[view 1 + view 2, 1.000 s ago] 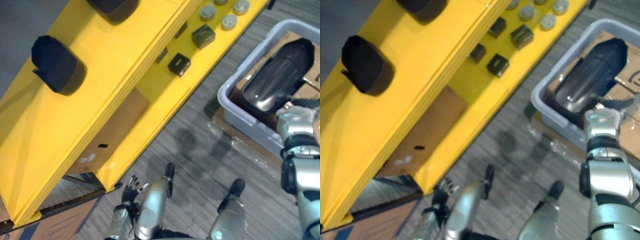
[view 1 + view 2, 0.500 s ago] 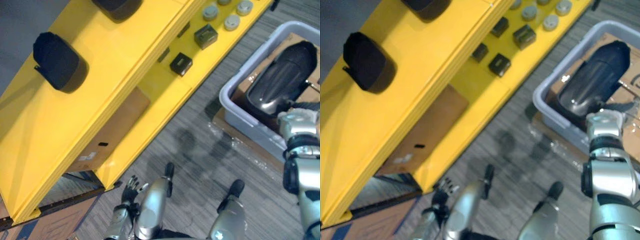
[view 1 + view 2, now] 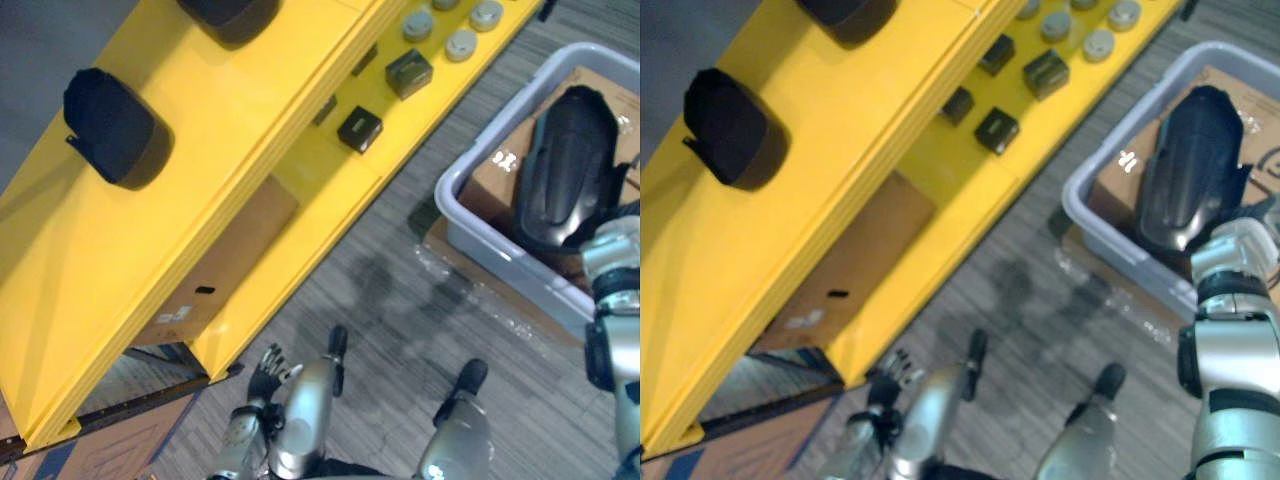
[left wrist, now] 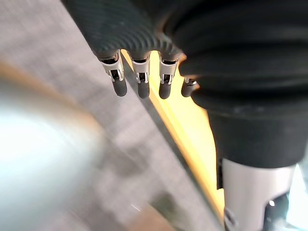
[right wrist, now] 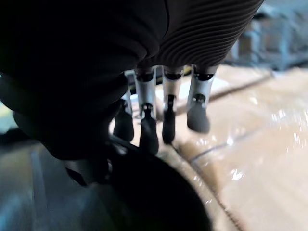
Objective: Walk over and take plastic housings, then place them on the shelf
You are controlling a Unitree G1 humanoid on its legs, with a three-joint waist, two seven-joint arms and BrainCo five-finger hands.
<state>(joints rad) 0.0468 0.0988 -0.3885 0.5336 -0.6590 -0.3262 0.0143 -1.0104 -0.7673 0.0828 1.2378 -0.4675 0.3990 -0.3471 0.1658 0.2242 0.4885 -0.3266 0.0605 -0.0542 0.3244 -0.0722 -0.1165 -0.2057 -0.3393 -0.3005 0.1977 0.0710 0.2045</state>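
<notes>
Judging from the left eye view, the job is partly done. Two black housings lie on the top board of the yellow shelf (image 3: 200, 160), one (image 3: 110, 125) near its middle and another (image 3: 228, 10) at the far edge. A third, longer housing (image 3: 565, 165) is in the grey bin (image 3: 470, 232) on the floor to the right, resting on cardboard (image 3: 495, 182). It has yet to be lifted out and carried across. The left hand (image 3: 266, 368) hangs low by the shelf's near end, apart from everything.

Looking through the right eye view adds the lower board's load. Four small dark blocks (image 3: 995, 130) show there, where the other eye has some tucked behind the top board's edge, and grey discs (image 3: 1098, 44) lie beyond them. A brown box (image 3: 855, 265) sits under the shelf.

Turning to the left wrist view, the left hand's fingers (image 4: 140, 82) are straight and spread, with nothing in them.

Closing in, the right wrist view gives what neither eye can. The right hand (image 5: 169, 113) is right over the binned housing's dark rim, its fingers well bent and reaching down just past that rim toward the cardboard. The grip is closing, so I judge the pick is under way.
</notes>
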